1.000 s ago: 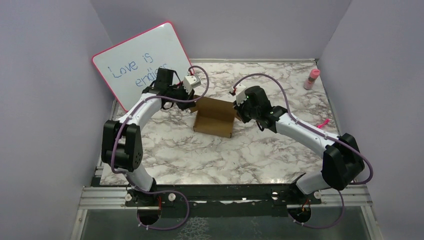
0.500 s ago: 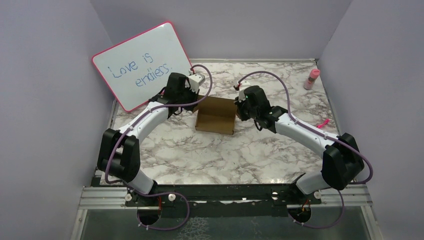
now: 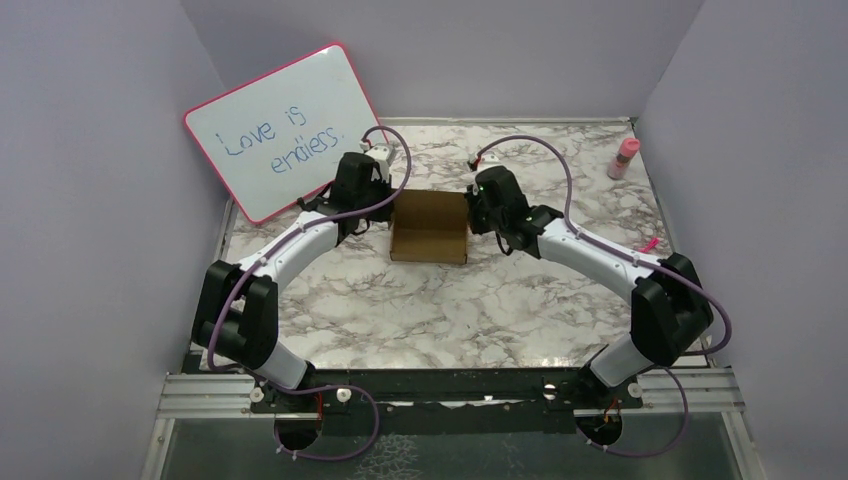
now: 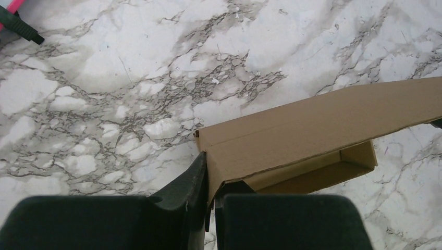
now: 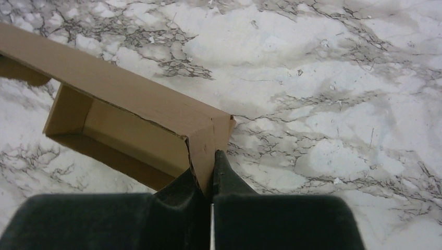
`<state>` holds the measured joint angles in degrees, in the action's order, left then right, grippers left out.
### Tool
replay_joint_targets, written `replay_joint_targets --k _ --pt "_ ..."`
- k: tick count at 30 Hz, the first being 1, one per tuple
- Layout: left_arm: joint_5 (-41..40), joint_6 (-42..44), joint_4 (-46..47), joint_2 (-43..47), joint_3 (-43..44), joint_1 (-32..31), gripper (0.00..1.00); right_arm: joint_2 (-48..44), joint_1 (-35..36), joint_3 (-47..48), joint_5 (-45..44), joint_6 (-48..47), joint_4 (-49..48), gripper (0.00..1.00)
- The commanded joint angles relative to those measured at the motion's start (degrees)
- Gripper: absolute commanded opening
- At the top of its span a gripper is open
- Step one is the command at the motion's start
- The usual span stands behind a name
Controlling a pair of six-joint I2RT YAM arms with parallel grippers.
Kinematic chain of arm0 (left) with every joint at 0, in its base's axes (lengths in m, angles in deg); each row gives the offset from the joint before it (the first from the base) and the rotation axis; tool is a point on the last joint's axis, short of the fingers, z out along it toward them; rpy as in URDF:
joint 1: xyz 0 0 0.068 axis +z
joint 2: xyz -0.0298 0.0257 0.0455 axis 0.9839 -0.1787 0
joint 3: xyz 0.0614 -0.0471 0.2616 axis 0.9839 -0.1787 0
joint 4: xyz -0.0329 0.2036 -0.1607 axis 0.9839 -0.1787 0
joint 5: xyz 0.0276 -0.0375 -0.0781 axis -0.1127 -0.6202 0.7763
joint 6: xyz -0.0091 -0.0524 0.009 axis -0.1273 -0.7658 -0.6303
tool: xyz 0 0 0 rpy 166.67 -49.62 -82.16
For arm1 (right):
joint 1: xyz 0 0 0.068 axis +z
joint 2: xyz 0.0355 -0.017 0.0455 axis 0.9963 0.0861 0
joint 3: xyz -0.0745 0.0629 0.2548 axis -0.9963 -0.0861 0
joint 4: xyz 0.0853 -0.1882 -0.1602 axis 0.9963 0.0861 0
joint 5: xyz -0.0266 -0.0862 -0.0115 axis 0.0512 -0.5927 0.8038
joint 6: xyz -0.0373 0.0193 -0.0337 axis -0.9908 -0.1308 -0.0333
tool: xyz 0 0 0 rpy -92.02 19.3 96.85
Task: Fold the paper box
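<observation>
The paper box [image 3: 430,227] is plain brown cardboard, partly formed into a shallow open tray, and sits mid-table toward the back. My left gripper [image 3: 392,200] is at its far left corner, shut on the cardboard wall there; in the left wrist view the paper box [image 4: 312,130] has its corner pinched in my left gripper [image 4: 209,174]. My right gripper [image 3: 472,205] is at the far right corner, shut on that wall; the right wrist view shows the paper box [image 5: 130,112] corner flap clamped in my right gripper [image 5: 211,169].
A pink-framed whiteboard [image 3: 285,130] with handwriting leans at the back left. A pink bottle [image 3: 624,158] stands at the back right corner. A pink marker [image 3: 648,245] lies by the right arm. Purple walls enclose the marble table [image 3: 450,310].
Both arms have turned their grippers with the box held between them. The box has turned from skewed to square with the table edge.
</observation>
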<state>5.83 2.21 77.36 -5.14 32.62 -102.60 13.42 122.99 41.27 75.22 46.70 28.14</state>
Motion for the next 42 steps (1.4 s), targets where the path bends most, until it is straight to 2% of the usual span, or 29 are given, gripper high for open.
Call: replay_joint_targets --k 1,8,15,32,42 --pt "-3.4 -6.8 3.0 2.3 -1.8 -0.6 0.09 1.8 0.4 3.0 -4.7 5.6 -1.5 0.05" --pt "-5.3 -12.3 3.5 2.8 -2.0 -1.1 0.12 2.6 0.5 3.5 -6.5 11.6 -1.2 0.12" --pt "-6.1 -16.4 3.2 2.0 -1.4 -1.9 0.15 2.7 1.2 2.6 -7.3 14.0 -1.7 0.12" --pt "-10.4 -20.5 7.0 4.0 -7.0 -3.8 0.2 -0.2 2.0 -4.8 -7.9 18.2 -7.0 0.13" --pt "-11.6 -23.0 9.5 5.6 -10.2 -5.0 0.21 -0.8 2.1 -5.1 -7.4 22.1 -6.6 0.15"
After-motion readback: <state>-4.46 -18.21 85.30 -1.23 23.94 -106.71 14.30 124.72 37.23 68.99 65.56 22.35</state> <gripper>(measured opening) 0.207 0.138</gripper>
